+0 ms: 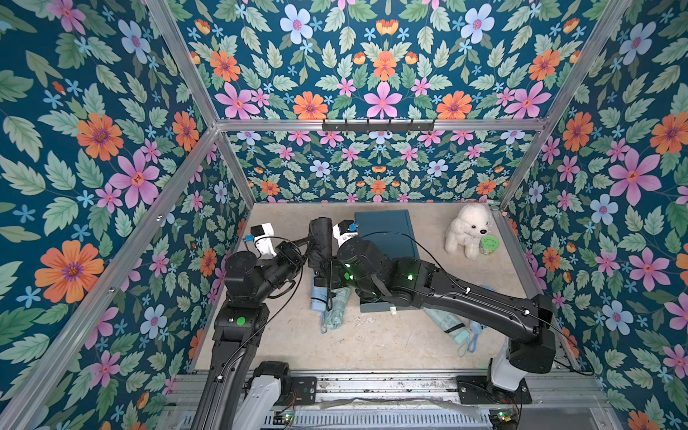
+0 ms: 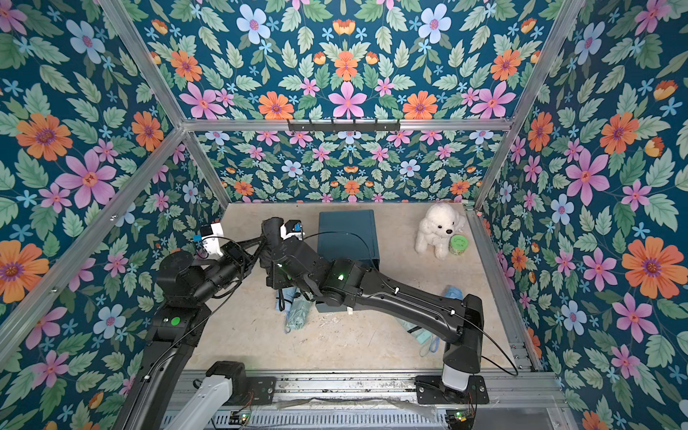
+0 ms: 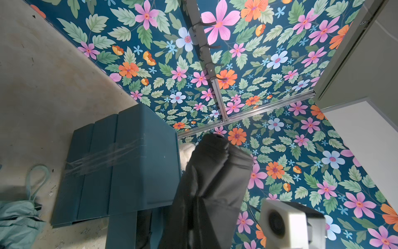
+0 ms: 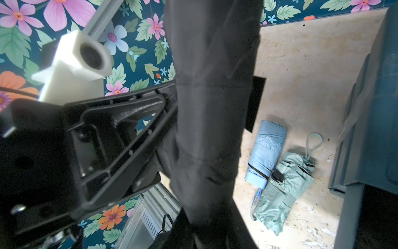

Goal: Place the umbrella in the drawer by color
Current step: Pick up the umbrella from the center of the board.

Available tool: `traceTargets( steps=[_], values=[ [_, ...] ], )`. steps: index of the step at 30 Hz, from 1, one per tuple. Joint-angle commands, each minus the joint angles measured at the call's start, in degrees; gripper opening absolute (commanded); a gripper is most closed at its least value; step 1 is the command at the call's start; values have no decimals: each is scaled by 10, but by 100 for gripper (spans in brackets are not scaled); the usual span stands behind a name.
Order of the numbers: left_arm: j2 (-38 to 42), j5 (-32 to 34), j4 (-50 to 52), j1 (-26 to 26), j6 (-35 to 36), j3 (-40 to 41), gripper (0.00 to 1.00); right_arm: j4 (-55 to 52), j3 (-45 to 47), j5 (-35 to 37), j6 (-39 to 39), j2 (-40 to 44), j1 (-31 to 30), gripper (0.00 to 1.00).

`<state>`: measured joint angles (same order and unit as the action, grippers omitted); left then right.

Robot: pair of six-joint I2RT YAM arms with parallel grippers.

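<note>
Black umbrella (image 4: 211, 86): filling up both wrist views, hanging roughly upright in mid-air above the desk (image 1: 372, 346), just beside the teal drawer unit (image 1: 387, 231) and not in it yet.
Left gripper (image 1: 312, 241): clamping the black umbrella from the side, pinching the fabric around its middle.
Right gripper (image 1: 321, 268): sitting right up against the lower part of the same umbrella. Honestly can't tell if it's gripping or just standing loose around it.
Step, my guess: looking like a handover, with the right arm lining up to take it to the drawer.
Pulled-out drawer (image 1: 376, 308): sticking out at the foot of the unit toward the robot, partly hiding under the right arm.
Underneath: light blue umbrella (image 4: 267, 151) and mint umbrella (image 4: 284, 185) lying on the desk, touching each other.
Worry 1: if the left gripper is letting go before the right gripper is properly biting, that slick sleeve is sliding straight down onto the two below.
Worry 2: both arms pulling on one umbrella could be twisting or yanking it loose.
Worry 3: it's looking long next to that opening, so going in tilted could be jamming it on the rim.
Worry 4: nothing is showing which drawer is meant for black, so wrong-drawer risk.
</note>
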<state>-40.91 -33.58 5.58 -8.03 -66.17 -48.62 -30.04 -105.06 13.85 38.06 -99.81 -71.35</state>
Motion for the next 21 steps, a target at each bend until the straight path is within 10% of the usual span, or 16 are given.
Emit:
traceTargets(
  steps=[1,8,21],
  values=[
    [3,-9,-34,0,3,1,0,0,-5,12,1,4,2,5],
    [-3,35,30,0,77,-16,60,-58,-11,16,9,44,4,0],
    [-84,108,45,-96,179,17,70,-182,222,-311,164,319,155,0]
  ],
)
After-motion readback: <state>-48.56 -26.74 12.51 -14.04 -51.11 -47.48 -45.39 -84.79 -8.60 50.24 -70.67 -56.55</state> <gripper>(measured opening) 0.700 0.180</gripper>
